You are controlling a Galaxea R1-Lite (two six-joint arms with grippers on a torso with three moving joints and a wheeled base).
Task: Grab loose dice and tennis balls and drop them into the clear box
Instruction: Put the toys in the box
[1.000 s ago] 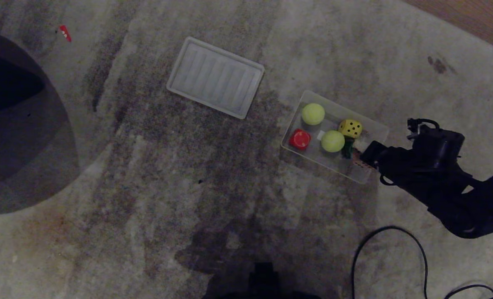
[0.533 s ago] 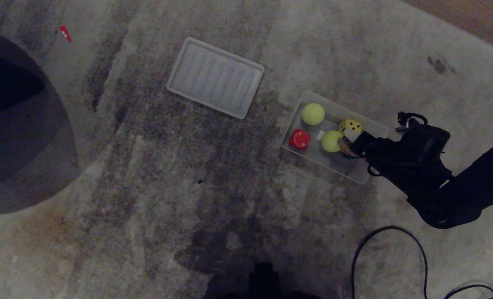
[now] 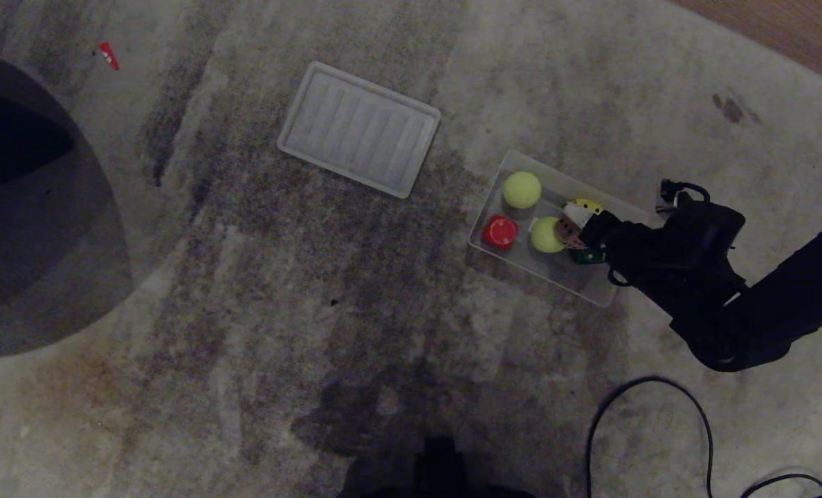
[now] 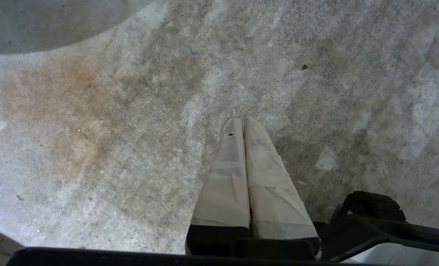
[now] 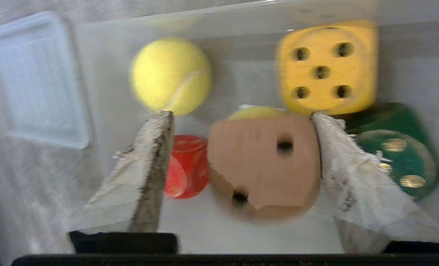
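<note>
The clear box [image 3: 556,271] sits on the carpet at right. In it lie two tennis balls [image 3: 522,189] [image 3: 546,234], a yellow die [image 3: 586,205], a green die [image 3: 586,256] and a red piece [image 3: 499,232]. My right gripper [image 3: 580,232] hangs over the box, open. The tan die [image 5: 267,162] is between its fingers, blurred, with a gap on one side. Behind it in the right wrist view are one tennis ball [image 5: 170,75], the top of the other [image 5: 254,112] and the box's far wall [image 5: 219,14]. My left gripper [image 4: 243,120] is shut over bare carpet.
The ribbed whitish lid [image 3: 359,128] lies on the carpet to the box's left. A black cable [image 3: 650,387] loops on the floor at the near right. A large dark rounded shape [image 3: 30,207] fills the left edge. Wood floor begins at the far right corner.
My right arm has moved left over the box, carrying the tan die. Its jaws have spread, and the die now sits loose between them.
</note>
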